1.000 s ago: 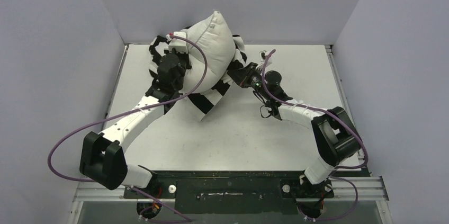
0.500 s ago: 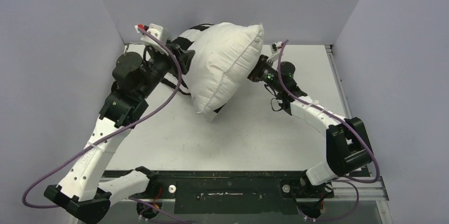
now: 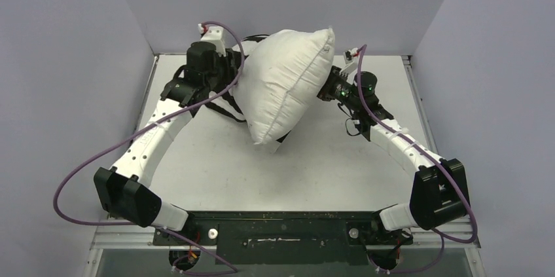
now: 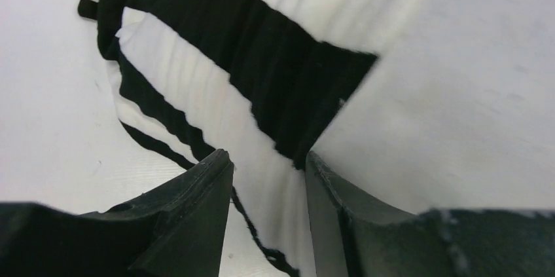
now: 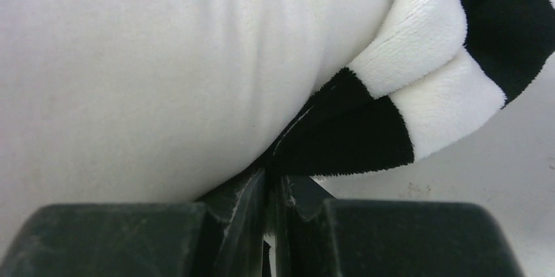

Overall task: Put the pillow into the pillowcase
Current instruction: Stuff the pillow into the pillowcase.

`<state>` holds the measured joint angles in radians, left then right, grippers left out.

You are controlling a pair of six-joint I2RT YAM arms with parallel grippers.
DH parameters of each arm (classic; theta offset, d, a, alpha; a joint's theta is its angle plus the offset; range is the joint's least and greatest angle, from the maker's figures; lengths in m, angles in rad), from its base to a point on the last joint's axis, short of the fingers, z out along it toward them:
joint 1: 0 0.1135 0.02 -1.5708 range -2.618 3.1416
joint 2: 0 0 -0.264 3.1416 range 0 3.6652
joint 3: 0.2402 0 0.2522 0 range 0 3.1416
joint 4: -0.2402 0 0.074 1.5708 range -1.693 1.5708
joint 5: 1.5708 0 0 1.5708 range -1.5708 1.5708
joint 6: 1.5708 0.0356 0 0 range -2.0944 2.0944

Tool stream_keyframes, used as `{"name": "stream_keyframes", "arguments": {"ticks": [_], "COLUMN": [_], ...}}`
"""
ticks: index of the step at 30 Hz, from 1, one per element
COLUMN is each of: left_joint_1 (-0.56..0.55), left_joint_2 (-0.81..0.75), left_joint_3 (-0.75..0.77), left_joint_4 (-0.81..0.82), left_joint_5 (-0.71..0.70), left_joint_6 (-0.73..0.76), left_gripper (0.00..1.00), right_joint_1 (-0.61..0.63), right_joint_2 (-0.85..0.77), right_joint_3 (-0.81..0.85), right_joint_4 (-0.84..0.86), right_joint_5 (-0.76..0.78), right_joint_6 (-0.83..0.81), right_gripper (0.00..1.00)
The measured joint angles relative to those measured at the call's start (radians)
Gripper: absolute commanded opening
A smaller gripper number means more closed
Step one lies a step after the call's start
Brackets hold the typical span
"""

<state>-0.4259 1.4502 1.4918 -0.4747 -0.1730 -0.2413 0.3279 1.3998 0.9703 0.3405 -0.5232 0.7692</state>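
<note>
White counter point(image 3: 340, 166) is taking up most of the top view, with walls on 3 sides. The pillow point(image 3: 285, 80) is sitting up near the far edge between the 2 arms. It is standing tilted, with 1 corner pointing up at the back wall and the opposite corner pointing down toward the counter (cannot tell if that corner is touching). Its plain off-white face is showing almost entirely bare, so most of it is lying outside the cover.

The pillowcase point(image 4: 275, 74) is bunching behind and under the pillow. Its black and white stripes are peeking out on the pillow's left side and under the low corner, and some of it is trailing onto the counter.

Left arm point(image 3: 157, 139) is reaching to the pillow's left side and right arm point(image 3: 399, 143) to its right side.

Left pincer point(image 4: 267, 166) is showing its jaws standing apart, with a strip of striped cloth running through the gap and the pillow just beside the right-hand jaw. Cannot tell if it is pinching or loose.

Right pincer point(image 5: 271, 179) is clenching on a fold of the pillowcase's black stripe, pressed right against the pillow's side.
</note>
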Motion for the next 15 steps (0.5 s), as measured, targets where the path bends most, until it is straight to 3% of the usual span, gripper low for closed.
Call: {"name": "stream_keyframes", "arguments": {"ticks": [3,8,15], "left_joint_1": [0.079,0.233,0.242], "left_joint_2": [-0.011,-0.041,-0.043], "left_joint_3": [-0.019,-0.115,-0.182], "left_joint_4": [0.02,0.139,0.183], "left_joint_5": [0.053,0.33,0.495], "left_joint_6": [-0.043,-0.138,-0.146], "left_gripper": [0.47,0.5,0.49], "right_joint_1": [-0.008,-0.018,-0.046], "right_joint_2": [-0.002,-0.002,-0.001], "right_joint_3": [0.0,-0.003,-0.013], "right_joint_4": [-0.007,-0.006,-0.006], "right_joint_5": [-0.01,-0.027,-0.069], "right_joint_6": [-0.01,-0.034,-0.078], "right_gripper": [0.0,0.0,0.0]}}
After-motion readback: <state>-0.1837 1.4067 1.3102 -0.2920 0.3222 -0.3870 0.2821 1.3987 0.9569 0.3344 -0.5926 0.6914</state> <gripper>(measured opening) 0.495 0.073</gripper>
